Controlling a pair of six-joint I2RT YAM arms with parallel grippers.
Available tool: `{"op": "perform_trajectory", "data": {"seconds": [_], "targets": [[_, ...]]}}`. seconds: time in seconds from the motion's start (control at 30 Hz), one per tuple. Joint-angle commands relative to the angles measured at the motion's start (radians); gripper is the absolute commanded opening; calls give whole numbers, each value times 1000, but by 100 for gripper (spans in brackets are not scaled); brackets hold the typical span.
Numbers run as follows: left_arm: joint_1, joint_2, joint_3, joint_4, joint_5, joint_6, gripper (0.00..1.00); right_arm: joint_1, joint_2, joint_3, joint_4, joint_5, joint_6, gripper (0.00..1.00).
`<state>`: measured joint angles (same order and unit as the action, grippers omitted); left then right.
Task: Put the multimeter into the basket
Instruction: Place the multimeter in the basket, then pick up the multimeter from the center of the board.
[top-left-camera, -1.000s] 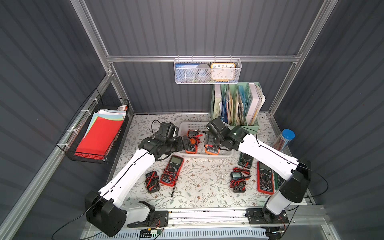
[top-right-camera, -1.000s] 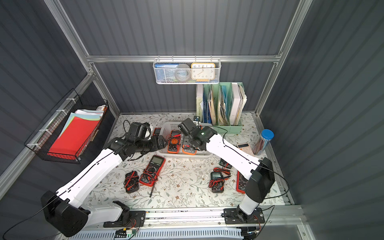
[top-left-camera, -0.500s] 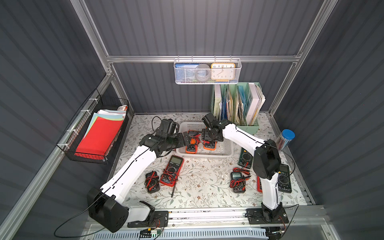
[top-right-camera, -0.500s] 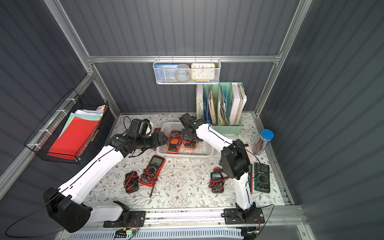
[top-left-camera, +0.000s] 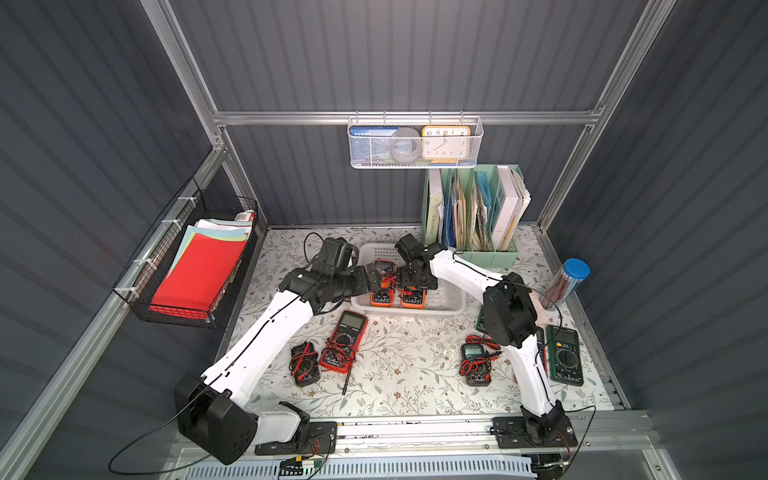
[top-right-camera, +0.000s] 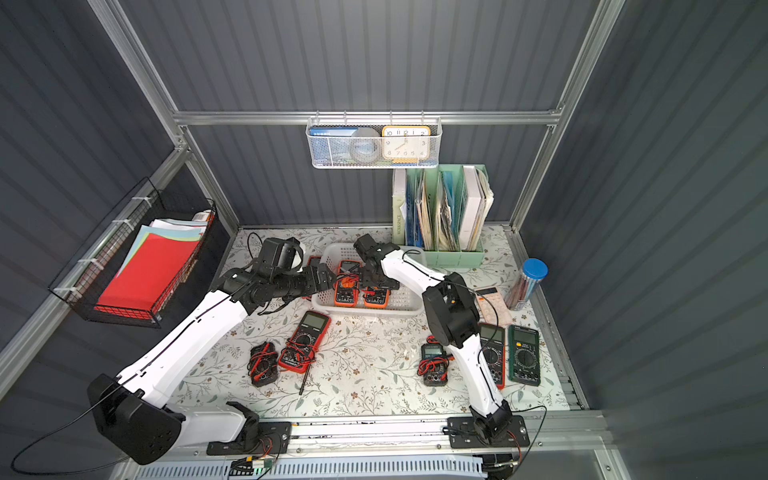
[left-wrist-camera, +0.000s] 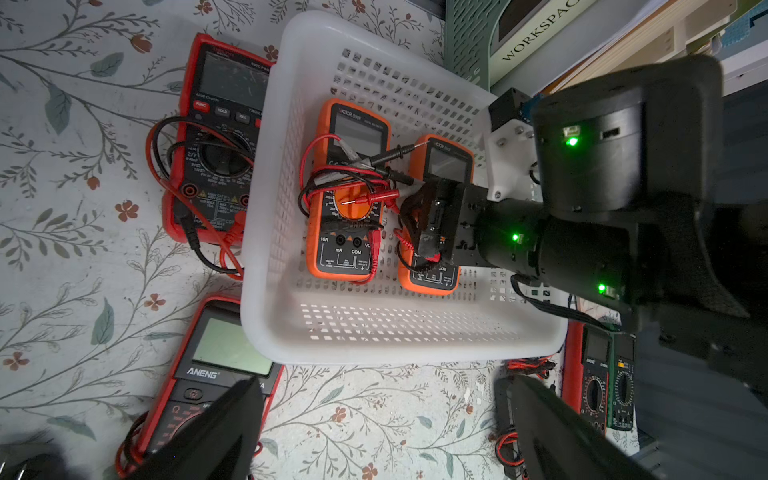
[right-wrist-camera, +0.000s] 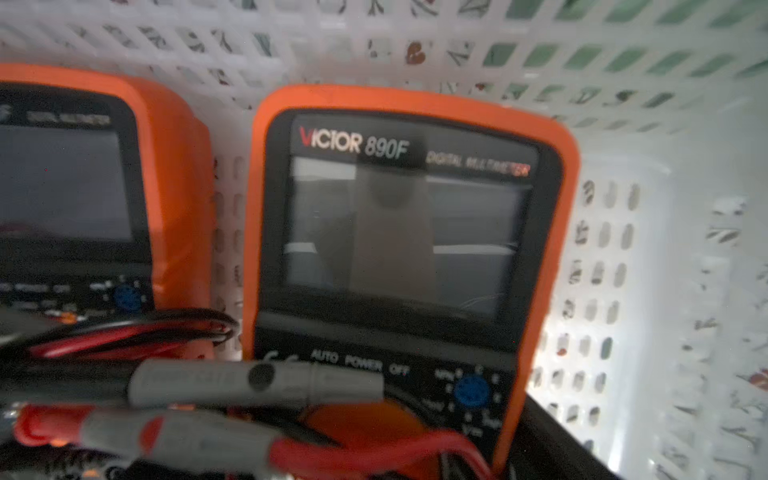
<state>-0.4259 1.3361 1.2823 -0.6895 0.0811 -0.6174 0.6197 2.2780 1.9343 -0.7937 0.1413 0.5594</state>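
The white perforated basket (top-left-camera: 415, 311) (top-right-camera: 374, 312) (left-wrist-camera: 374, 345) stands at the back middle of the table. Two orange multimeters lie side by side in it, each with leads draped over it. My right gripper (top-left-camera: 414, 286) (top-right-camera: 378, 284) (left-wrist-camera: 428, 232) reaches down into the basket, shut across the right orange multimeter (top-left-camera: 412, 298) (left-wrist-camera: 446, 166) (right-wrist-camera: 399, 208). One black finger (right-wrist-camera: 557, 449) presses against its orange edge. The left orange multimeter (top-left-camera: 382, 297) (left-wrist-camera: 349, 187) lies free. My left gripper (top-left-camera: 374, 278) (left-wrist-camera: 382, 415) hovers open by the basket's left wall, holding nothing.
A red multimeter (top-left-camera: 345, 340), small black meters (top-left-camera: 305, 365) (top-left-camera: 476, 365) and a green meter (top-left-camera: 563, 357) lie on the table in front. Another red meter (left-wrist-camera: 216, 145) sits left of the basket. A green file holder (top-left-camera: 473, 216) and pencil tube (top-left-camera: 567, 282) stand behind and right.
The right arm's elbow has swung up and inward, and its gripper with the orange multimeter has come down into the basket. The left arm has barely moved.
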Motion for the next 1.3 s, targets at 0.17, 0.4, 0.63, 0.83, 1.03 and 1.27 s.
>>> {"op": "perform_trajectory", "data": {"seconds": [0.17,0.4,0.63,0.83,1.03,1.27], "targets": [[0,11,-3,2,6,2,99,2,-6,42,-25,-5,-3,98],[-1,15,-6,1,9,3,99,3,-93,24,-24,27,-8,99],[0,11,-1,-4,-5,9,99,4,-215,1,-8,32,-7,99],[-1,0,-19,-13,-13,11,99,9,-356,-81,26,9,16,99],[0,-32,-62,-28,-30,11,99,39,-500,-226,64,20,56,99],[-1,-42,-107,-21,14,5,99,52,-678,-450,108,64,125,99]]}}
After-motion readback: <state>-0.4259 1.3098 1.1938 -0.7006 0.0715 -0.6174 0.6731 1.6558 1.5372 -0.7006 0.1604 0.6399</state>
